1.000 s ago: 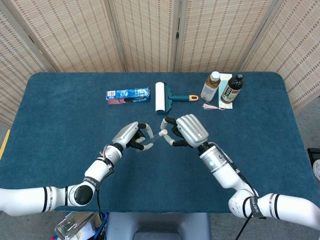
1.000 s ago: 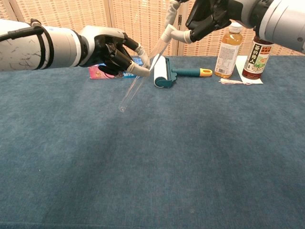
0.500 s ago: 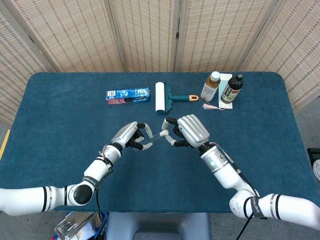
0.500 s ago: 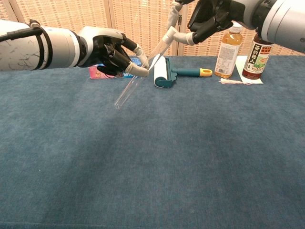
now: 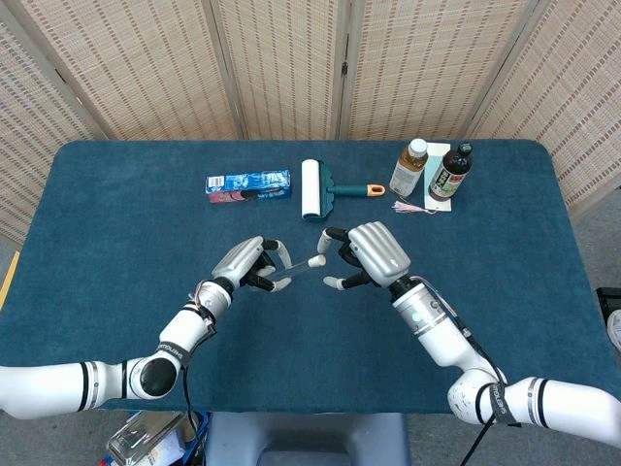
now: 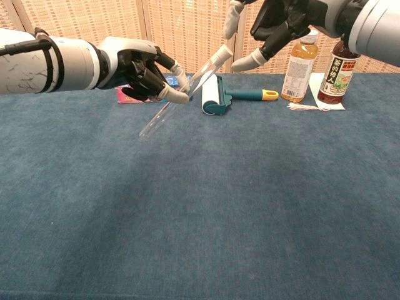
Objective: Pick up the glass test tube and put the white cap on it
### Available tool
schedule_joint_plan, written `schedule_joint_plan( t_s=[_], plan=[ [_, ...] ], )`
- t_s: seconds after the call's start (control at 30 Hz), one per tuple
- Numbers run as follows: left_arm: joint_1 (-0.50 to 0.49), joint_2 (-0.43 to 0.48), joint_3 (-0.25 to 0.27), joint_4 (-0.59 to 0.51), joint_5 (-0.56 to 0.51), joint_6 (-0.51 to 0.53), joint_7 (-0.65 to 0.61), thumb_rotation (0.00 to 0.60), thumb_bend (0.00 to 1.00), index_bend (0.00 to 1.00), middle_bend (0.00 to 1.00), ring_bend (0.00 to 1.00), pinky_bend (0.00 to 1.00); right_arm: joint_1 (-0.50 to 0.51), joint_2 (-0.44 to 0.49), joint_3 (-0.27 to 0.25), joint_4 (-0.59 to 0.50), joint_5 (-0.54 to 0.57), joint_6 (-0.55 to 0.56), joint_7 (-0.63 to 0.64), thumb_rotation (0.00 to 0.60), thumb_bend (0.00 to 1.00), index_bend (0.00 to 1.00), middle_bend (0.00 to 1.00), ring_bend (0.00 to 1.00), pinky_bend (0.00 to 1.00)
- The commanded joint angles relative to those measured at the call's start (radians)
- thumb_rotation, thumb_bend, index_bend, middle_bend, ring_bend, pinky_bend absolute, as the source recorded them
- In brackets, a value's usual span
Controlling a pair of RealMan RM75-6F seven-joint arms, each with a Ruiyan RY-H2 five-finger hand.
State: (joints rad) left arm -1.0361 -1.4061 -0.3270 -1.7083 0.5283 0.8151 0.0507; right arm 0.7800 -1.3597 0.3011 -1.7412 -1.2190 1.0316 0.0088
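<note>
While the left hand [image 6: 140, 69] pinches it, the capped test tube [image 6: 181, 94] slants up toward the open-fingered right hand [image 6: 275, 25].

Right hand [image 6: 275, 28]: fingers released white cap [image 6: 220, 56], now apart | glass test tube [image 6: 178, 97]: capped, tilted flatter, shifted left.

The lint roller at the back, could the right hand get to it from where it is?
Probably yes. The right hand is open and holds nothing, and the lint roller lies just beyond it on bare table, with nothing between them.
</note>
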Motion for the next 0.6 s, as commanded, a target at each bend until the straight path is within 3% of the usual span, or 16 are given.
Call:
schedule_joint_plan(
  t_s=[0.03, 0.37, 0.6],
  plan=[
    [-0.004, 0.007, 0.034, 0.019, 0.017, 0.012, 0.046, 0.600, 0.45, 0.67, 1.00, 1.00, 1.00, -0.016, 0.025, 0.001, -0.015, -0.009, 0.015, 0.010, 0.600, 0.08, 0.50, 1.00, 1.00, 1.00],
    [-0.008, -0.039, 0.178, 0.123, 0.109, 0.105, 0.267, 0.600, 0.46, 0.67, 1.00, 1.00, 1.00, -0.097, 0.152, -0.005, -0.073, -0.040, 0.085, 0.029, 0.600, 0.08, 0.49, 1.00, 1.00, 1.00],
    [-0.020, -0.135, 0.228, 0.210, 0.148, 0.144, 0.403, 0.600, 0.45, 0.67, 1.00, 1.00, 1.00, -0.141, 0.201, -0.020, -0.089, -0.056, 0.115, 0.039, 0.600, 0.08, 0.49, 1.00, 1.00, 1.00]
  ],
)
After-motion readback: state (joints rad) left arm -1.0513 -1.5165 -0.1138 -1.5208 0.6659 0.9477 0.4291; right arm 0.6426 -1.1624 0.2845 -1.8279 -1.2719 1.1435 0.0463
